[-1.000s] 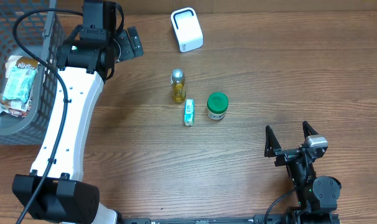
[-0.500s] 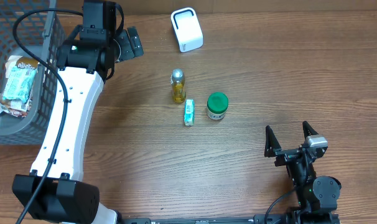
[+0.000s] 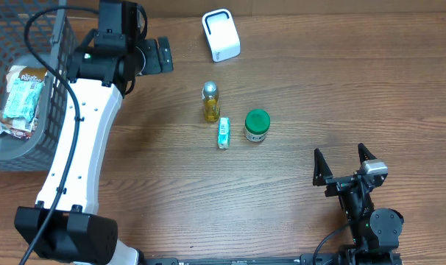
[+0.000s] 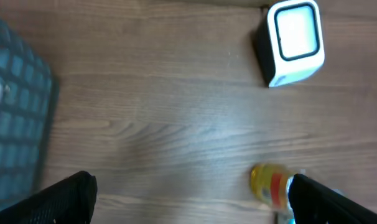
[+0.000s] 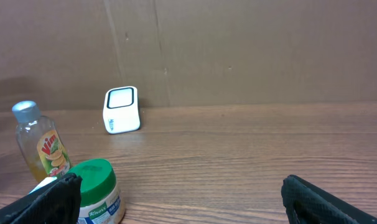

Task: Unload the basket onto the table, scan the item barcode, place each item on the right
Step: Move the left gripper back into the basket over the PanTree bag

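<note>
Both jaws open, nothing held.
The left jaws are nearer: the bottle [image 3: 210, 101] stands at their 4 o'clock on the worktop [image 3: 319, 73], then the flat box [image 3: 223, 133], lying 12 to 6, then the jar [image 3: 257, 125]; the right jaws wait farther off.

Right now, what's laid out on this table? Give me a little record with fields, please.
scanner: white box, far edge of table
bottle: yellow, upright, middle
jar: green lid, upright, right of bottle
small box: lying flat, just in front of bottle
basket: far left, snack packs inside
left jaws: open, empty
right jaws: open, empty
</note>
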{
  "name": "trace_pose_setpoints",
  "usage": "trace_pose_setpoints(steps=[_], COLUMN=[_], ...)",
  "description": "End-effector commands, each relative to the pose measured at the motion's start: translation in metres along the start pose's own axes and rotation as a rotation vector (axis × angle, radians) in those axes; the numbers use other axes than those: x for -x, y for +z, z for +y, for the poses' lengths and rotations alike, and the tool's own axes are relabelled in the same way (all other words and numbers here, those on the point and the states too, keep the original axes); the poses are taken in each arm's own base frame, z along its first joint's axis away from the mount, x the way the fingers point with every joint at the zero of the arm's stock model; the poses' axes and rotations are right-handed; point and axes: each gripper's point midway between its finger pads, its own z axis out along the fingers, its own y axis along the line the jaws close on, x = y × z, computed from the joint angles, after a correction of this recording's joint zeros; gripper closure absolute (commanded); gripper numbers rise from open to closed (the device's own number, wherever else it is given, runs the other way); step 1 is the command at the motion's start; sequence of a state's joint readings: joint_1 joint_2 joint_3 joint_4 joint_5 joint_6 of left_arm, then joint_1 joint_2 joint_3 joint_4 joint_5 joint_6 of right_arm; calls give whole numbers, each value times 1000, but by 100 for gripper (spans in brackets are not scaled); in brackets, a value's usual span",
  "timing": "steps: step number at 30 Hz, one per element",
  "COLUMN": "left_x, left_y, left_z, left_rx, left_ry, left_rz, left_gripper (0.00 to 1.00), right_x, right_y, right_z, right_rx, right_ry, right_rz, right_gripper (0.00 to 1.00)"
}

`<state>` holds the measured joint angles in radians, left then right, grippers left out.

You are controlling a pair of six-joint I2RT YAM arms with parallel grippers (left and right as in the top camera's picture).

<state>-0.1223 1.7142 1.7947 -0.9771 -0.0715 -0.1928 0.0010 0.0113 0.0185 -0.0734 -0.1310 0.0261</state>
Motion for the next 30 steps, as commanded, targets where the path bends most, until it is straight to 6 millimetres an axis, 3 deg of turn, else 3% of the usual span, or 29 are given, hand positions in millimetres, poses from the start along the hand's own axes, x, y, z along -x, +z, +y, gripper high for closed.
trace_pose_setpoints(steps=[1, 6, 9, 12, 17, 23, 26, 30], left_x=[58, 111, 119, 110, 73, 16, -13, -43], left_y=[-59, -140, -166, -171, -142, -81, -46, 5], left_z=[24, 93, 145, 194, 265, 329, 346, 352], left_rx=[21, 184, 341, 464, 547, 591, 569, 461], left_ry=[119, 112, 96, 74, -34, -115, -93, -29], left_rz=[-171, -372, -412, -370, -225, -56, 28, 119], left_gripper=[1, 1, 0, 0, 0, 0, 0, 0], right_x=[-3, -3, -3, -3, -3, -3, -3, -3], right_y=[0, 0, 0, 0, 0, 0, 0, 0], right_z=[1, 1, 1, 1, 1, 1, 1, 1], right_rx=[6, 6, 6, 6, 6, 6, 6, 6], right_ry=[-1, -1, -1, -1, -1, -1, -1, -1], right_rz=[1, 1, 2, 1, 1, 1, 1, 1], right_gripper=[0, 0, 0, 0, 0, 0, 0, 0])
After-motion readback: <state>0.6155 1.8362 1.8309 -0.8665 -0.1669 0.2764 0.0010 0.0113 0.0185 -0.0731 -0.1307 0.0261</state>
